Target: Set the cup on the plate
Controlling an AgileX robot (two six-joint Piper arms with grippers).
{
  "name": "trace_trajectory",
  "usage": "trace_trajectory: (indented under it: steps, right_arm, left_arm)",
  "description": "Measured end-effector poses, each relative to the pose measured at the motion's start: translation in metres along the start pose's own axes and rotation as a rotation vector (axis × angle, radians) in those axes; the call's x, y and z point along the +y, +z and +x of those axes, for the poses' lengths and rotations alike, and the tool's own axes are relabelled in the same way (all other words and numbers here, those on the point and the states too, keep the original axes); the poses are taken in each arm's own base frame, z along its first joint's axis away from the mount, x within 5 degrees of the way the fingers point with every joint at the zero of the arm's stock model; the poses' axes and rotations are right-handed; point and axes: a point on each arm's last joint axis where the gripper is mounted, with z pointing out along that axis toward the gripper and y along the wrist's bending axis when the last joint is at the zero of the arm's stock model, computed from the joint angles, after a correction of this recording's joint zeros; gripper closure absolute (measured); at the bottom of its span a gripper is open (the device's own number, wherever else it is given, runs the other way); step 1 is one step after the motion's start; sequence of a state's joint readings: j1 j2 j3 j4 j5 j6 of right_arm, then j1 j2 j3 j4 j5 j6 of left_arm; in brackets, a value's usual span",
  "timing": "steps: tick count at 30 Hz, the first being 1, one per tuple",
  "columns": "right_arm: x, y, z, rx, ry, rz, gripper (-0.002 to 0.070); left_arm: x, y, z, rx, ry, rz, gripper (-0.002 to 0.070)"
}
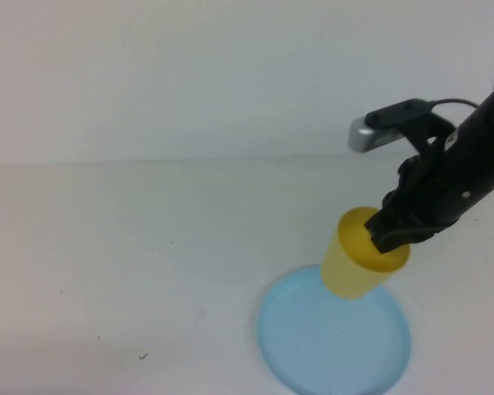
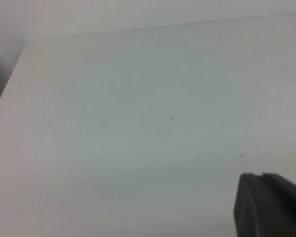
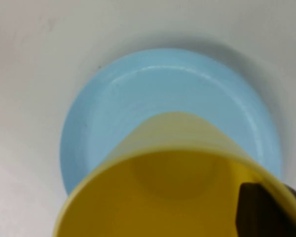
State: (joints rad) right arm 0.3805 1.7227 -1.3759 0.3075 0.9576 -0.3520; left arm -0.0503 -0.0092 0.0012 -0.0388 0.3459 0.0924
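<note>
Right gripper (image 1: 393, 233) clamped on cup (image 1: 356, 265) rim, over plate (image 1: 313, 346); left gripper (image 2: 266, 207) closed, empty.

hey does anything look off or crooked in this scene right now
Only the yellow cup is askew: it hangs tilted in the right tool, which pinches its rim over the far edge of the blue plate. No spills or damage. The left tool is parked, shut.
</note>
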Motion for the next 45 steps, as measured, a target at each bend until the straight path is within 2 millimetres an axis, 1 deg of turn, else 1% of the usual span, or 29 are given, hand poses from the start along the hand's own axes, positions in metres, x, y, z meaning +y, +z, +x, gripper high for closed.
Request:
trace_trajectory:
  steps: [5,8,11,14,16,19,22,24,26,28,30,32,35,38,39,41,42,43,45]
  right_arm:
    - [0.014,0.043,0.009,0.070,-0.009,-0.006,0.0645]
    - [0.011,0.067,0.013,0.116,0.007,0.007,0.0645]
    - [0.007,0.082,0.015,0.138,0.020,0.018,0.0645]
    - [0.004,0.091,0.016,0.162,0.023,0.018,0.0645]
    - [0.004,0.092,0.017,0.164,0.024,0.018,0.0643]
    - [0.004,0.092,0.017,0.166,0.022,0.019,0.0617]
    - [0.003,0.092,0.016,0.168,0.019,0.021,0.0536]
    - [0.004,0.090,0.013,0.165,0.018,0.022,0.0447]
    - [0.004,0.087,0.009,0.160,0.023,0.022,0.0365]
    - [0.006,0.080,0.004,0.148,0.023,0.021,0.0317]
    - [0.007,0.073,-0.001,0.139,0.017,0.020,0.0298]
    - [0.010,0.061,-0.007,0.114,0.004,0.023,0.0291]
    - [0.014,0.037,-0.016,0.066,-0.023,0.036,0.0288]
    - [0.015,0.006,-0.025,0.011,-0.056,0.105,0.0293]
    - [0.014,-0.005,-0.027,-0.002,-0.063,0.152,0.0307]
    - [0.007,-0.029,-0.031,-0.013,-0.063,0.282,0.0363]
    - [0.003,-0.041,-0.032,-0.011,-0.061,0.357,0.0416]
    - [0.000,-0.054,-0.033,-0.006,-0.055,0.430,0.0485]
    - [-0.006,-0.076,-0.034,0.001,-0.032,0.542,0.0587]
  left_arm:
    - [0.000,0.000,0.000,0.000,0.000,0.000,0.0675]
    - [0.000,0.000,0.000,0.000,0.000,0.000,0.0675]
    - [0.000,0.000,0.000,0.000,0.000,0.000,0.0675]
    - [0.000,0.000,0.000,0.000,0.000,0.000,0.0675]
    - [0.000,0.000,0.000,0.000,0.000,0.000,0.0675]
    - [0.000,0.000,0.000,0.000,0.000,0.000,0.0675]
    - [0.000,0.000,0.000,0.001,0.000,0.000,0.0675]
    - [0.000,0.000,0.000,0.001,0.000,0.000,0.0675]
    - [0.000,0.000,0.000,0.001,0.000,0.000,0.0675]
    - [0.000,0.000,0.000,0.001,0.000,0.000,0.0675]
    - [0.000,0.000,0.000,0.001,0.000,0.000,0.0675]
    - [0.000,0.000,0.000,0.001,0.000,0.000,0.0675]
    - [0.000,0.000,0.000,0.001,0.000,0.000,0.0675]
    - [0.000,0.000,0.000,0.001,0.000,0.000,0.0675]
    - [0.000,0.000,0.000,0.001,0.000,0.000,0.0675]
    - [0.000,0.000,0.000,0.001,0.000,0.000,0.0675]
    - [0.000,0.000,0.000,0.001,0.000,0.000,0.0675]
    - [0.000,0.000,0.000,0.001,0.000,0.000,0.0675]
    - [0.000,0.000,0.000,0.001,0.000,0.000,0.0675]
